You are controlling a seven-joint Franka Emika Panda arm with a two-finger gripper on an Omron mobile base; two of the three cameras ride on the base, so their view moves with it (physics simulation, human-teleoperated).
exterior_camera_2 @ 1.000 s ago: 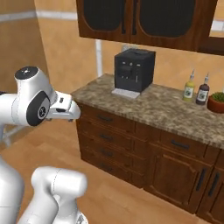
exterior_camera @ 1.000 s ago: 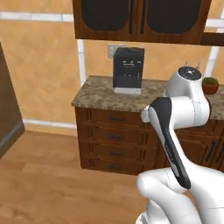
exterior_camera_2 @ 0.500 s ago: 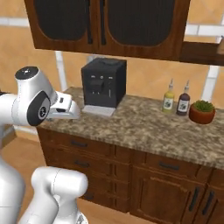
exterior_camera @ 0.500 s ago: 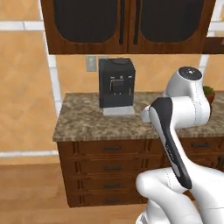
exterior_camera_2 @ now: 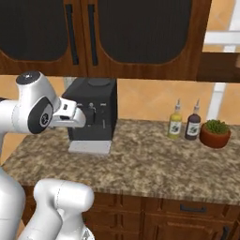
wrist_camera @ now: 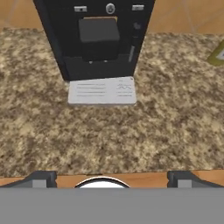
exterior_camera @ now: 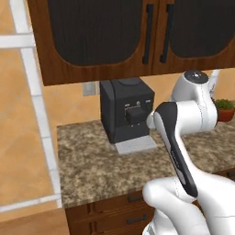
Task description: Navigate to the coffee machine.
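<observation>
Coffee machine [exterior_camera: 125,110], matte black and boxy, stands at the far side of a speckled granite counter [exterior_camera: 96,165], against the tan wall and under dark wood cabinets [exterior_camera_2: 117,37]. Its light-grey drip tray [wrist_camera: 102,91] lies flat on the stone in front of it, with nothing on it, below the protruding dispenser block [wrist_camera: 99,37].

The gripper [wrist_camera: 109,180] hangs above the counter's near edge, facing the machine and well apart from it; its two dark fingertips [wrist_camera: 40,179] sit wide apart at the bottom of the hand view, with nothing between them and touching nothing.

In the right base view, the white arm [exterior_camera_2: 40,112] stands left of the machine. Farther right on the counter, a yellow-green bottle [exterior_camera_2: 175,121] and a dark bottle [exterior_camera_2: 192,123] stand just beside each other near the wall, and a small terracotta pot [exterior_camera_2: 215,134] holding a green plant sits right of them. Dark drawers [exterior_camera: 114,215] run below the counter.
</observation>
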